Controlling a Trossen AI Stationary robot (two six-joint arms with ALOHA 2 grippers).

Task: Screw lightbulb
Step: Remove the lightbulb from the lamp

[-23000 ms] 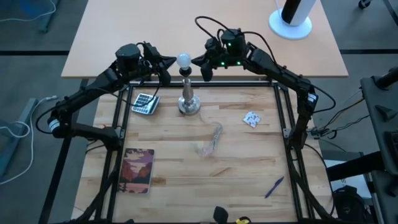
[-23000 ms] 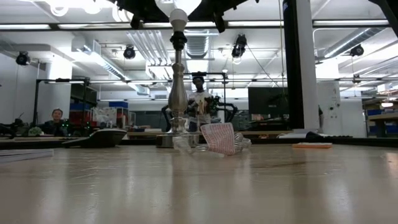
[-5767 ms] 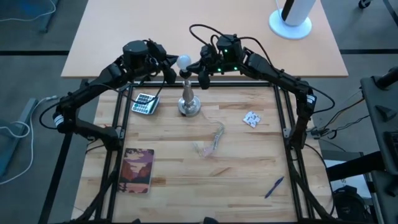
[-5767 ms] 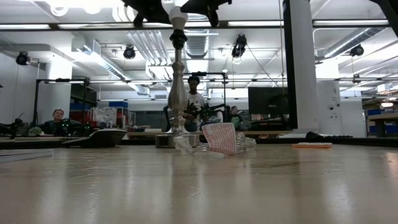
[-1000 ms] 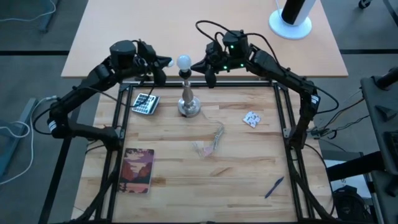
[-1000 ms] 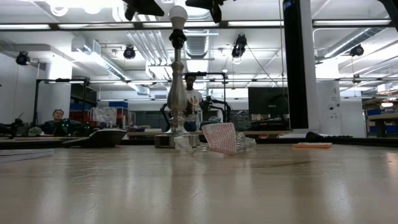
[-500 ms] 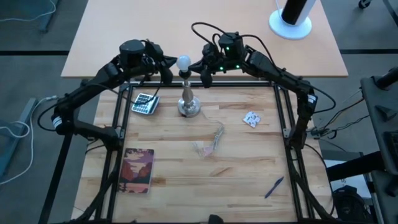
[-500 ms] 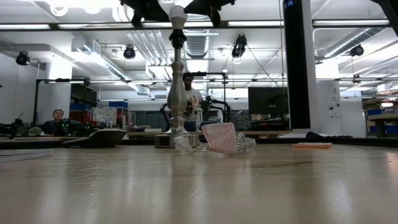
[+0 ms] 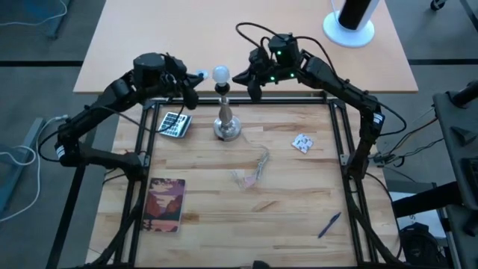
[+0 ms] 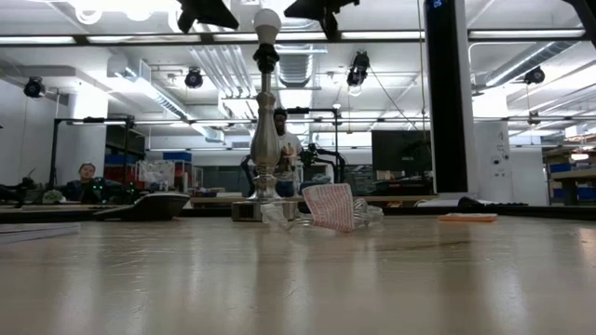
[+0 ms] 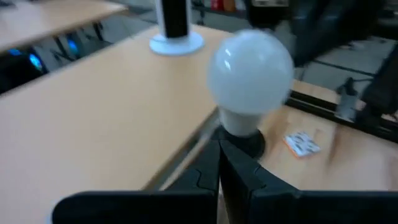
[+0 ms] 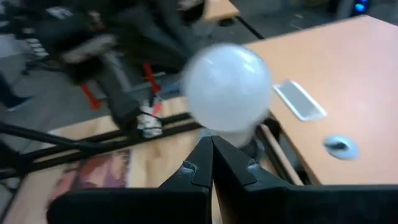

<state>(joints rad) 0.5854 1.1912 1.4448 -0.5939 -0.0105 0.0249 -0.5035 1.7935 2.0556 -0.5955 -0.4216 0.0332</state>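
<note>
White frosted lightbulb (image 9: pixel 220 73) on silver lamp stand (image 9: pixel 225 119) with black socket, blue pen (image 9: pixel 329 224), reddish-orange book cover (image 9: pixel 165 204), white packet (image 9: pixel 302 143) with red specks, pale wood table (image 9: pixel 299 194)

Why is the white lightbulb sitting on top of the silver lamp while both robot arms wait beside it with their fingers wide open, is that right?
Nearly right. The lightbulb does sit on top of the silver lamp, with the left gripper and right gripper waiting on either side. But their fingers are shut, not wide open: each wrist view shows that arm's own dark fingers pressed together.
</note>
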